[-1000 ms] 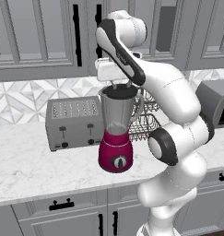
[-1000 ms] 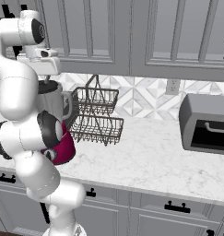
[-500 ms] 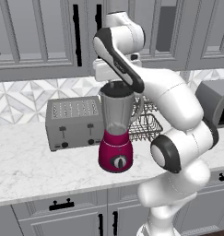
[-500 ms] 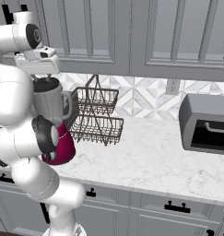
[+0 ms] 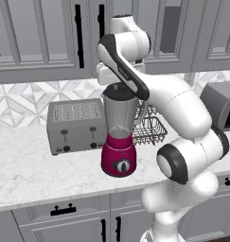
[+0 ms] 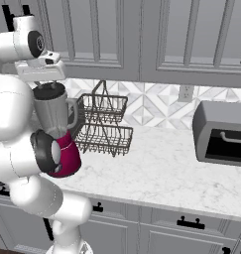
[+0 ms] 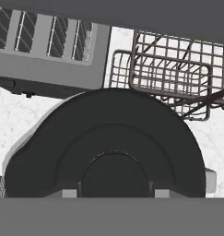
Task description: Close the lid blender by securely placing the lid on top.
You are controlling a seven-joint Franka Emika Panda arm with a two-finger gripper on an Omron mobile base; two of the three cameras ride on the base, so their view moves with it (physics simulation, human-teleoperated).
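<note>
Lid [image 5: 118, 92] lower now, seated on blender [image 5: 119, 137], under hand [image 7: 112, 191].

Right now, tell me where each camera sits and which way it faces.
Left base view: behind the arm on its left, facing the counter; the arm rises at lower right, toaster left of the blender.
Right base view: behind on its right; the arm fills the left, wire rack and a dark appliance beyond.
Hand view: on the hand, looking down on the lid.
All three share the blender, lid and rack.
</note>
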